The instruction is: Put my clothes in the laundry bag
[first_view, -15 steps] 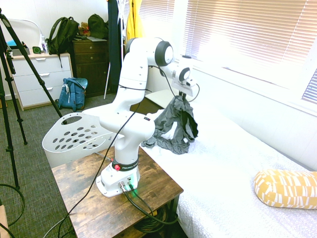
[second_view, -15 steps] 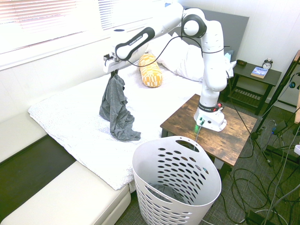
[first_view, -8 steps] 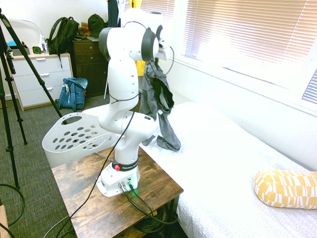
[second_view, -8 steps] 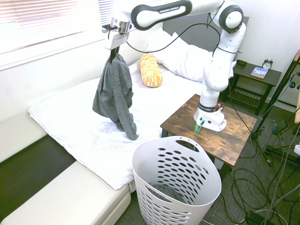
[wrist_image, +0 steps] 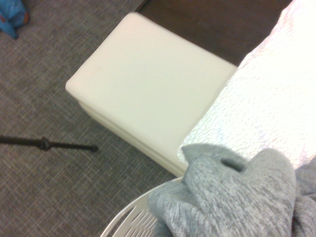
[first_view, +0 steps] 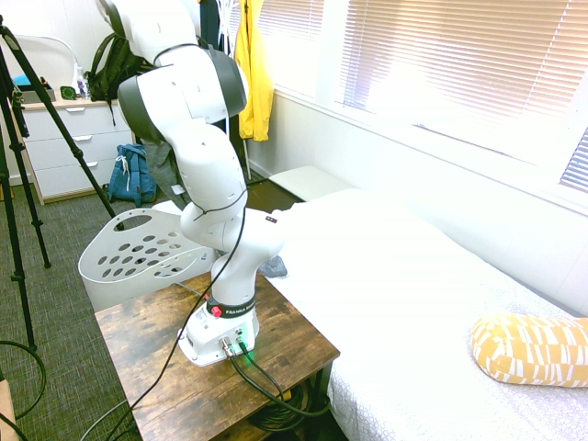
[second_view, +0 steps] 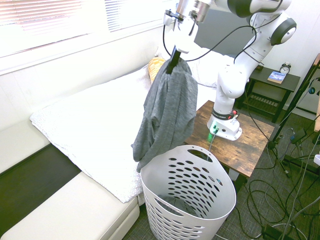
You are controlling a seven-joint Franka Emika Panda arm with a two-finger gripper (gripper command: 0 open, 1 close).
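Note:
A grey garment (second_view: 167,107) hangs full length from my gripper (second_view: 172,64), which is shut on its top edge. It dangles between the bed and the wooden side table, and its lower end (second_view: 141,159) reaches the near rim of the laundry bag (second_view: 190,200), a white holed basket on the floor. Another grey piece of clothing (second_view: 176,205) lies in the basket's bottom. In the first exterior view the arm hides the gripper; the basket (first_view: 138,250) shows behind the arm. The wrist view shows the grey garment (wrist_image: 232,197) over the basket's rim (wrist_image: 129,222).
The bed (second_view: 85,122) with its white cover holds a yellow patterned pillow (first_view: 533,349) and white pillows. A cream bench (second_view: 65,212) stands at the bed's foot. The wooden side table (second_view: 245,147) bears the arm. A blue backpack (first_view: 135,173) leans on a dresser.
The arm has swung from over the bed toward the basket, lifting the grey garment clear of the cover. The garment now hangs at the basket's rim.

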